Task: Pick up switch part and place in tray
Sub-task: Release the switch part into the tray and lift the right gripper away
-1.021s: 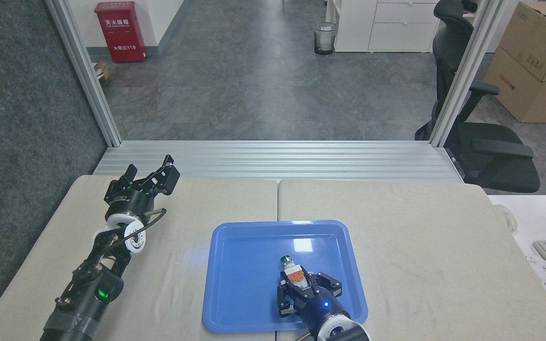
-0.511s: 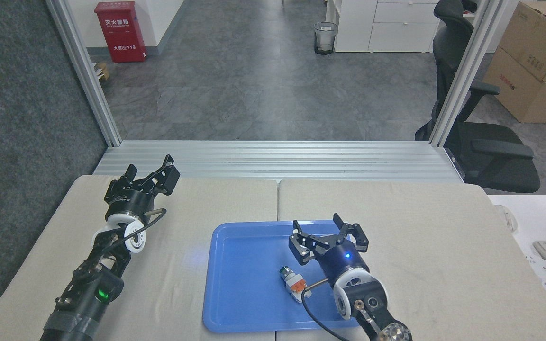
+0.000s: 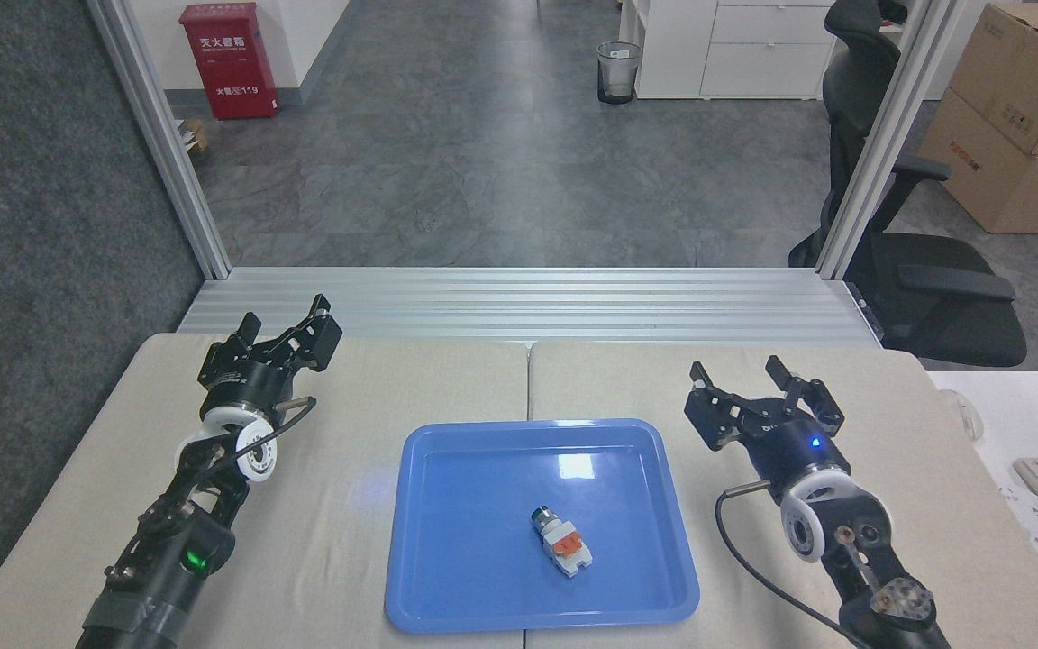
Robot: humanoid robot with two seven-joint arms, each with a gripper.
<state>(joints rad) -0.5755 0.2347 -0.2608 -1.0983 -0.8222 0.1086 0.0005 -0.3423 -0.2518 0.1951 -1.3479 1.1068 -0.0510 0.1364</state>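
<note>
the right gripper [image 3: 762, 389] has its jaws spread wide with nothing between them, and it now hangs over the bare table [image 3: 843, 379] just off the tray's far right corner. half a second ago it stood over the tray's right half, close beside the part; a second ago it was low at the tray's near edge, around the part. the part [image 3: 560, 541] lies alone on the tray [image 3: 447, 577], right of centre and toward the near edge, tilted with its metal end pointing to the far left, as half a second ago. the left gripper [image 3: 289, 333] has not moved: it sits near the table's far left corner, jaws fully open and empty, well apart from the tray.
</note>
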